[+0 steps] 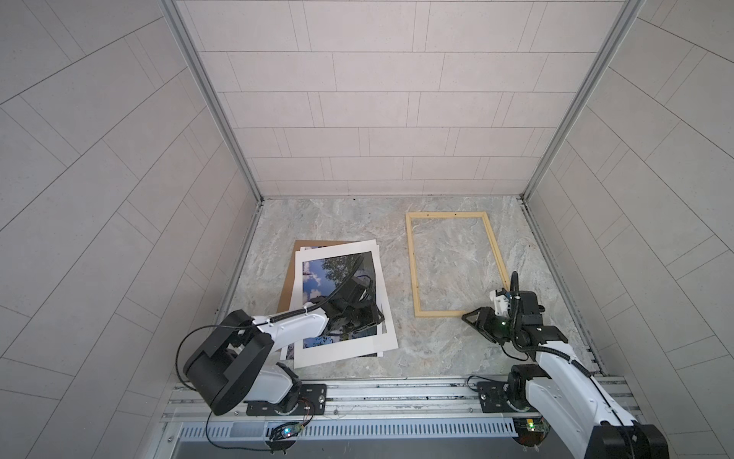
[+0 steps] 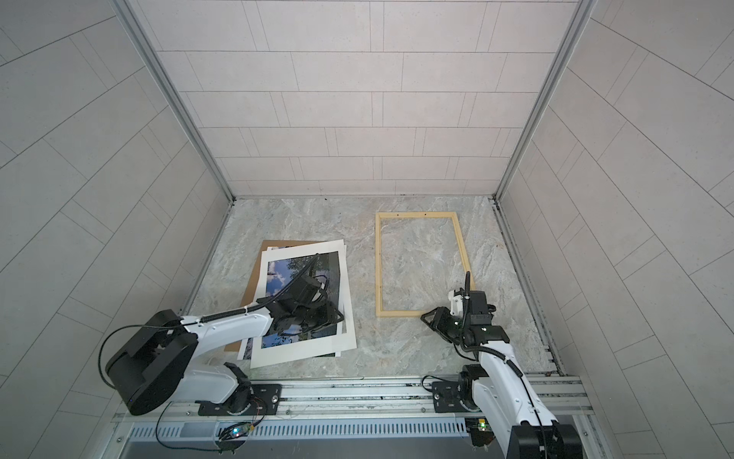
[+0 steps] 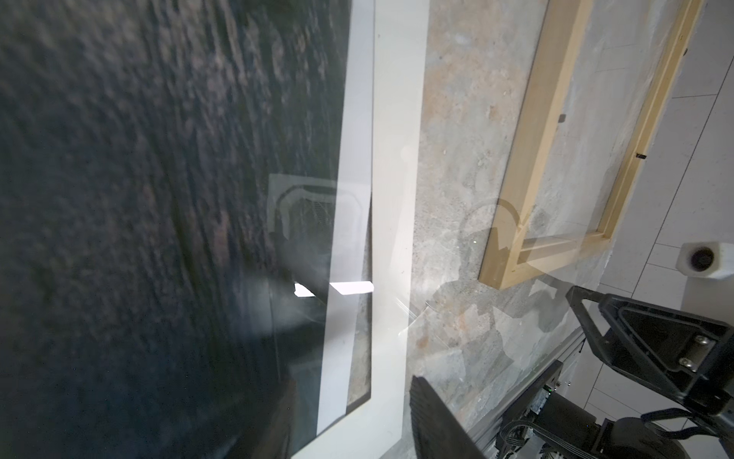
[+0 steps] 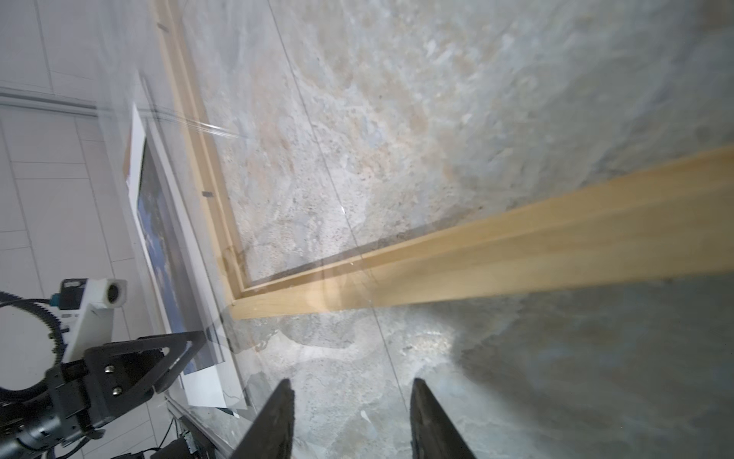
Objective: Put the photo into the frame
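My left arm [image 1: 222, 357] looms nearest; I cannot tell whether the left gripper [image 1: 359, 316] grips anything. Right gripper [image 4: 351, 383] holds the edge of a clear sheet. Photo [image 1: 317, 274] lies in the left stack [image 1: 341, 349], well apart from the frame [image 1: 412, 270]; I judge it light, floppy, slick, so I'd pinch 1 edge

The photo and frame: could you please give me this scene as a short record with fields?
photo: picture side up, in a loose stack on the left of the marbled table
backing board: brown, under the stack, showing at its left and far edges
frame: pale wood, lying flat to the right of the stack and apart from it, nothing inside
left gripper: over the photo; jaw state unclear
right gripper: holding a clear sheet's edge, just outside the frame's near bar
task state: photo not yet in the frame
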Robot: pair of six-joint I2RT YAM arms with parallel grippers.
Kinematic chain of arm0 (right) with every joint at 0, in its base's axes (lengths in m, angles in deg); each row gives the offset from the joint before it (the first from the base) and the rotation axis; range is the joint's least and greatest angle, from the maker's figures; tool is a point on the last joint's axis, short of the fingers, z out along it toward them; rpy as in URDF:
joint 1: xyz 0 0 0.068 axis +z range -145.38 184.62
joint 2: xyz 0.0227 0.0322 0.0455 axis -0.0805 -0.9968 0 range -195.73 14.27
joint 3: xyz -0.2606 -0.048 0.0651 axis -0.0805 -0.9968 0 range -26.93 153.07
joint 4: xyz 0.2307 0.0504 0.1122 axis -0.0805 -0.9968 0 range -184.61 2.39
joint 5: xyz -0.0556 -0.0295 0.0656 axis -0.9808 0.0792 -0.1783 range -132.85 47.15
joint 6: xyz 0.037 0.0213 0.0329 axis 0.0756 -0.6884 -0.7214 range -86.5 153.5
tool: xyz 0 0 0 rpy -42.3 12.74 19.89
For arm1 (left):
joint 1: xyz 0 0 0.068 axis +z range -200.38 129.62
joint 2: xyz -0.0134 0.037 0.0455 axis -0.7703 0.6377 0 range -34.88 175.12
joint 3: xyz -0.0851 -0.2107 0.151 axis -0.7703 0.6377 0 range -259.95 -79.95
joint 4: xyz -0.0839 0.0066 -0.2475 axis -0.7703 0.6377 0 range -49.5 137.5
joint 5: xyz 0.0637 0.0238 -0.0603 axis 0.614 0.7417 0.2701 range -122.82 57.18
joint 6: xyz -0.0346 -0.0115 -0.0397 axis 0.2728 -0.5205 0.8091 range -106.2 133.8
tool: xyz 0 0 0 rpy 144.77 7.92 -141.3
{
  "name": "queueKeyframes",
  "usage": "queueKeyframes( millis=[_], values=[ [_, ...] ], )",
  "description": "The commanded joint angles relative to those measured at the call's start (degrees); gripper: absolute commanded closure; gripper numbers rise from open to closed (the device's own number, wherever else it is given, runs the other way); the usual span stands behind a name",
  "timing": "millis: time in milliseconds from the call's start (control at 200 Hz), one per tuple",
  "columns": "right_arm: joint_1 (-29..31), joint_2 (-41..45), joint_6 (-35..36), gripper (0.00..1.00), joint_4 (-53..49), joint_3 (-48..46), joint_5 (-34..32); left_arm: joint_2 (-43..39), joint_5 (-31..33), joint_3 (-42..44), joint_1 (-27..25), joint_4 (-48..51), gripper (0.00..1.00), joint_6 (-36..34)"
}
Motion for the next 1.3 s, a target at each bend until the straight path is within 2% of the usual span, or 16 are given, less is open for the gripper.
queueKeyframes(
  millis=[0, 165, 210, 245, 305, 370, 485, 625, 796, 916, 986, 1081, 1296],
  values=[
    [0.3, 3.4, -1.1, 0.59, 0.4, 0.8, 0.6, 0.6, 0.6, -1.9, -0.5, 2.2, 0.49, -1.3],
    [0.3, 1.4, -7.3, 0.62, 10.7, -2.2, 5.2, 3.3, 0.9, -3.8, -0.6, 4.6, 0.51, -3.0],
    [0.3, 0.8, -6.1, 0.62, 8.7, -1.7, 4.7, 3.6, 0.8, -4.1, -0.7, 4.8, 0.52, -3.1],
    [0.3, 0.5, -2.9, 0.56, 4.4, -0.5, 3.2, 3.6, 0.8, -4.2, -0.6, 5.2, 0.53, -3.1],
    [0.3, 0.8, 2.6, 0.41, -4.5, 1.7, -1.3, 2.8, 1.4, -4.1, -0.8, 5.3, 0.53, -3.0],
    [0.3, 1.5, 3.9, 0.38, -7.4, 1.7, -3.5, 1.9, 2.4, -4.0, -0.8, 6.0, 0.54, -3.2],
    [0.4, 1.8, 1.1, 0.36, -3.0, -1.1, -2.3, 2.6, 2.5, -4.6, -0.7, 6.7, 0.57, -4.0],
    [0.4, -1.0, -2.7, 0.40, 6.7, -4.2, 3.2, 4.3, 1.8, -4.6, -0.7, 5.9, 0.61, -4.0],
    [0.5, -2.8, -3.7, 0.46, 10.8, -3.7, 7.7, 5.8, 1.6, -4.9, -0.8, 5.5, 0.62, -4.5],
    [0.6, -1.3, -8.4, 0.55, 15.3, -3.5, 11.1, 6.4, 1.3, -4.9, -0.9, 5.3, 0.63, -4.5],
    [1.1, 0.8, -10.3, 0.58, 17.1, -3.3, 11.0, 6.8, 1.1, -4.9, -0.9, 5.2, 0.64, -4.6],
    [2.6, 1.9, -11.3, 0.58, 17.9, -2.8, 9.7, 7.2, 0.9, -4.8, -0.9, 5.3, 0.65, -4.8],
    [8.4, -4.0, -11.4, 0.58, 22.9, -2.5, 5.5, 7.5, 0.5, -4.8, -0.9, 5.3, 0.65, -5.1]
  ],
)
